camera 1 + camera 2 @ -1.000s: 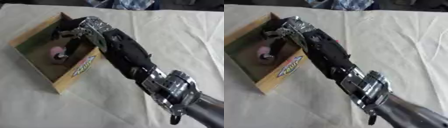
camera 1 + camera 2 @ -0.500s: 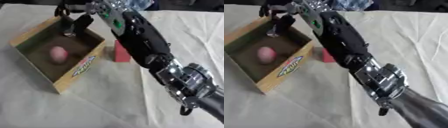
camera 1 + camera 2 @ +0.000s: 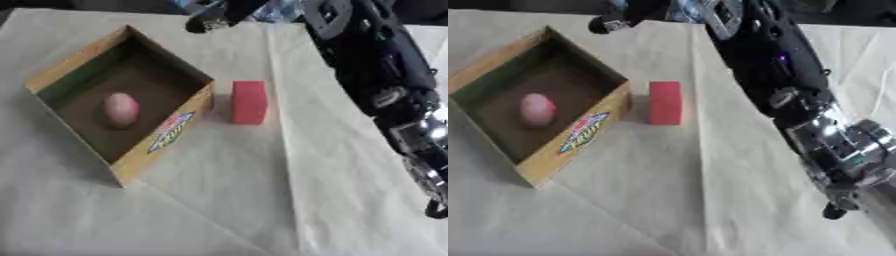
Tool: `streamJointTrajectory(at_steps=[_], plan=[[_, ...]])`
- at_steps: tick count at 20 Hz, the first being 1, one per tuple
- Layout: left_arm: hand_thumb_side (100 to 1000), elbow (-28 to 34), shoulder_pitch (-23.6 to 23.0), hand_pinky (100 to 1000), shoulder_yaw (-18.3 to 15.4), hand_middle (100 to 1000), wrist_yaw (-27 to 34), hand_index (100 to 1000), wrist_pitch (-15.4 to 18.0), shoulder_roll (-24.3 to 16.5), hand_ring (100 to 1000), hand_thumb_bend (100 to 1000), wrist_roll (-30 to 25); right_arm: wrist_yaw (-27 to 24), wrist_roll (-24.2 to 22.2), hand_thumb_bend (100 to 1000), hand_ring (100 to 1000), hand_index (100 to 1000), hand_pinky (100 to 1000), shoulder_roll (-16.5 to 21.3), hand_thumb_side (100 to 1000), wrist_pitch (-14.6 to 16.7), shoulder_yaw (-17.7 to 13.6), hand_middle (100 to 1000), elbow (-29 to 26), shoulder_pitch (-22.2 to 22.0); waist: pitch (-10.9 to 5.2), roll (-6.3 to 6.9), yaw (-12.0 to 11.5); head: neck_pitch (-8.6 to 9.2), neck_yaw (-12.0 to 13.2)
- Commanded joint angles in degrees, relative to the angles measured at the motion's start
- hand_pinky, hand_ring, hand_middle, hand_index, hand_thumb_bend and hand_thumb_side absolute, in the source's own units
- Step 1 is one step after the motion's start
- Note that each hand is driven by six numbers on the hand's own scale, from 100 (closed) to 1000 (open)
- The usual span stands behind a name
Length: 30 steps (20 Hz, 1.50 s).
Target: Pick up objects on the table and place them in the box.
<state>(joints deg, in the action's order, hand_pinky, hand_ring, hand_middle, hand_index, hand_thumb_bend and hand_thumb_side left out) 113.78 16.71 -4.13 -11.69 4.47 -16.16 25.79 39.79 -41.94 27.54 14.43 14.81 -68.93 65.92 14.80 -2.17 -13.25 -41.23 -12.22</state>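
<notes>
Below my right hand (image 3: 214, 14), well apart from it, the red block (image 3: 249, 102) lies flat on the counter (image 3: 219, 200), just beside the box (image 3: 157, 145) wall. I judge it light, stiff and not fragile; its long flat sides look the best place to pinch. Only part of the hand shows at the top edge, so I cannot tell how the hand stands. A pink egg (image 3: 121, 109) already sits inside the box.

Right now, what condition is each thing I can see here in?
box: open at the top, on the table.
pink egg-shaped thing: lying inside the box.
red block: on the table beside the box, not in it.
right hand: above the table's far edge, holding nothing visible.
</notes>
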Motion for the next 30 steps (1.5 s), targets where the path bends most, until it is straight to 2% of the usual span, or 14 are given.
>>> streamJointTrajectory(at_steps=[1, 9, 16, 22, 30], plan=[[1000, 0.81, 0.32, 625, -0.61, 1000, -0.36, 753, -0.23, -1.47, 790, 323, 0.02, -0.89, -1.06, 534, 872, 923, 914, 4.48, 858, 0.59, -0.75, 867, -2.16, -0.10, -1.13, 0.27, 0.15, 0.10, 0.45], [1000, 0.81, 0.31, 624, -0.73, 1000, -0.47, 753, -0.41, -1.60, 791, 322, -0.08, -1.62, -2.36, 580, 883, 926, 920, 9.58, 848, 3.41, 0.72, 879, -4.27, -4.19, -1.02, 0.31, 0.23, 0.27, 0.66], [1000, 0.81, 0.42, 624, -0.72, 1000, -0.44, 751, -0.44, -1.54, 791, 322, -0.25, -2.48, -3.70, 599, 884, 955, 915, 11.39, 835, 4.87, 2.82, 878, -4.74, -6.87, -0.91, 0.28, 0.10, 0.41, 0.58], [1000, 0.81, 0.56, 624, -0.71, 1000, -0.38, 750, -0.39, -1.44, 792, 322, -0.40, -2.82, -4.87, 609, 887, 953, 900, 11.27, 857, 3.78, 3.50, 869, -3.96, -8.15, -0.85, 0.24, -0.07, 0.43, 0.57], [1000, 0.81, 0.74, 623, -0.67, 1000, -0.26, 749, -0.33, -1.28, 792, 322, -0.58, -0.24, -4.20, 635, 885, 944, 894, 10.82, 887, 2.05, 5.49, 857, -4.12, -9.77, -0.76, 0.14, -0.37, 0.43, 0.54]])
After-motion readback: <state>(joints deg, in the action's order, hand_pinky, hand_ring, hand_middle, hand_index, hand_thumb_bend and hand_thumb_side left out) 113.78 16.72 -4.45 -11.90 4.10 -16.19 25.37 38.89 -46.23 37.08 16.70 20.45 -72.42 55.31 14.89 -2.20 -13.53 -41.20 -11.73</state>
